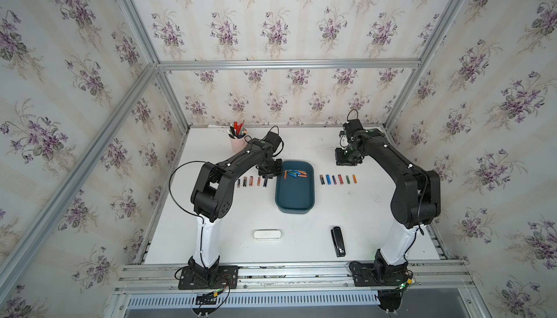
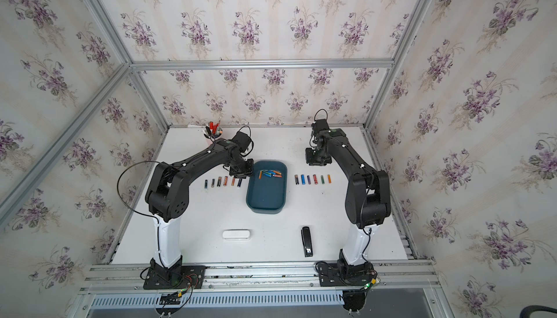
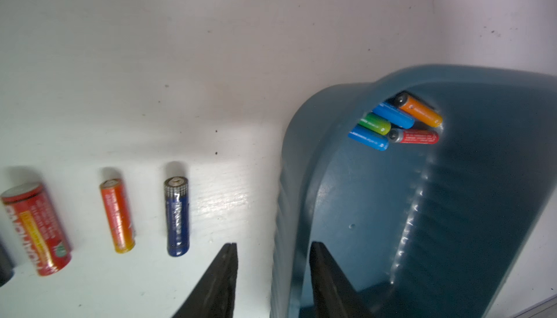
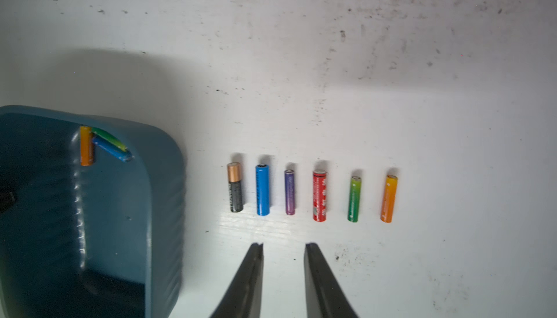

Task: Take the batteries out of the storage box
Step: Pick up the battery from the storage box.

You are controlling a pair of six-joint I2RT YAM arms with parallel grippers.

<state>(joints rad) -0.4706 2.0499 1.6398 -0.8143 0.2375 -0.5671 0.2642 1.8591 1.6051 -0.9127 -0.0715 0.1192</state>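
Box [image 1: 294,199] upright mid-counter [image 1: 301,241], long side running front to back; same in both top views [image 2: 265,199]. Batteries [image 1: 297,174] not yet out: loose heap against the box's far wall. Left wrist view shows five of them [image 3: 394,120], orange, two blue, green, red, piled across each other; a top view adds one more orange [image 1: 285,175] at the heap's left-wall end, turned lengthwise. Left pincer [image 3: 272,245] at the box's left wall, far half: jaws partly open, one fingertip [image 3: 223,262] outside the wall, the other over the inside, rim between them. Nothing gripped; can't tell if the tips touch the wall. Left of the box: left row [image 2: 219,182] of six cells flat on the counter, parallel, spaced; navy cell [image 3: 177,217] is the one closest to the box, just beside the outer fingertip. Right of the box: right row [image 4: 290,193] of six, black-copper nearest the box, then blue, purple, red, green, orange. Right pincer [image 4: 283,244] over the counter by that row, well apart from the box; jaws a narrow gap apart, empty, tips near the row but not touching it. Cup [image 1: 237,146] with pens past the box's far-left corner. White case [image 1: 267,235] and black stapler [image 1: 338,241] on the box's near side, both well apart from it.
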